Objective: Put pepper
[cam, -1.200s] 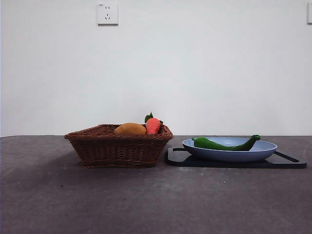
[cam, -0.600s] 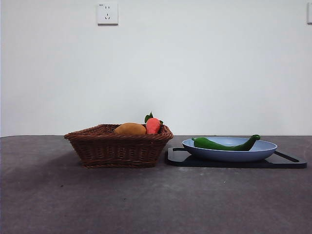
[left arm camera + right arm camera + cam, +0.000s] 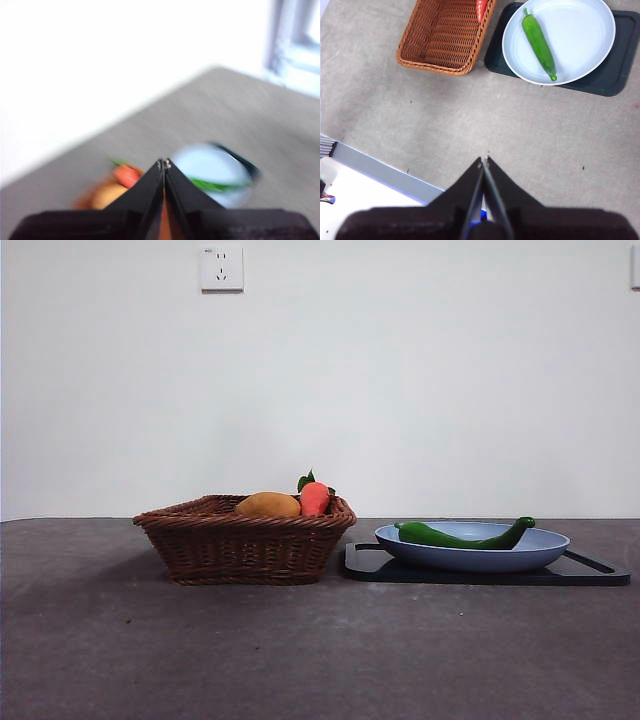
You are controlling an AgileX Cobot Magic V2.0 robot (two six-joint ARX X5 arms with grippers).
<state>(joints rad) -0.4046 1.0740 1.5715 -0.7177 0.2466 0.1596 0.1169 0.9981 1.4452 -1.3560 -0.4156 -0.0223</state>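
The long dark green pepper [image 3: 460, 536] lies across the pale blue plate [image 3: 540, 552], which rests on a dark tray [image 3: 590, 572] at the table's right. From the right wrist view the pepper [image 3: 539, 42] lies alone on the plate [image 3: 580, 35]. My right gripper [image 3: 484, 160] is shut, high above bare table, well away from the plate. My left gripper [image 3: 163, 163] is shut too, raised, with a blurred view of the pepper [image 3: 212, 185] and plate [image 3: 210, 167] far below. Neither arm shows in the front view.
A brown wicker basket [image 3: 245, 540] stands left of the tray, holding an orange-yellow fruit [image 3: 267, 505] and a red-orange carrot-like piece [image 3: 314, 497] with green leaves. The basket [image 3: 445, 37] stands just clear of the tray's side. A table edge [image 3: 385, 172] runs below the right gripper.
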